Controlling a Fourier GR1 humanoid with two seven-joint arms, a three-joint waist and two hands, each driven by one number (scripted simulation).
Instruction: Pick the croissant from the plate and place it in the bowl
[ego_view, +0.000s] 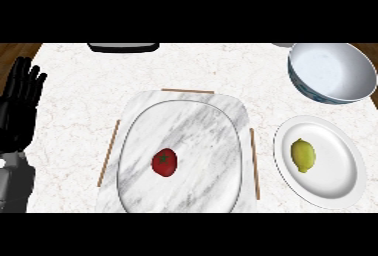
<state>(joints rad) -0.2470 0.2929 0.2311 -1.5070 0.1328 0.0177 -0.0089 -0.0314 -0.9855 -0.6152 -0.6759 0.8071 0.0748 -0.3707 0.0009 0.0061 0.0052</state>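
One lemon (303, 155) on plate (336, 190), well apart from fingers (22, 85)

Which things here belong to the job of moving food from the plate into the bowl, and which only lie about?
For the job: white plate; the yellow lemon-like item on it (no croissant shows); bowl; left hand, open, resting at the left edge.

Lying about: marble platter; tomato on it; dark object at the far edge.

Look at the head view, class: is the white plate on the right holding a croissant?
No. The white plate holds a yellow lemon, and no croissant shows anywhere on the counter.
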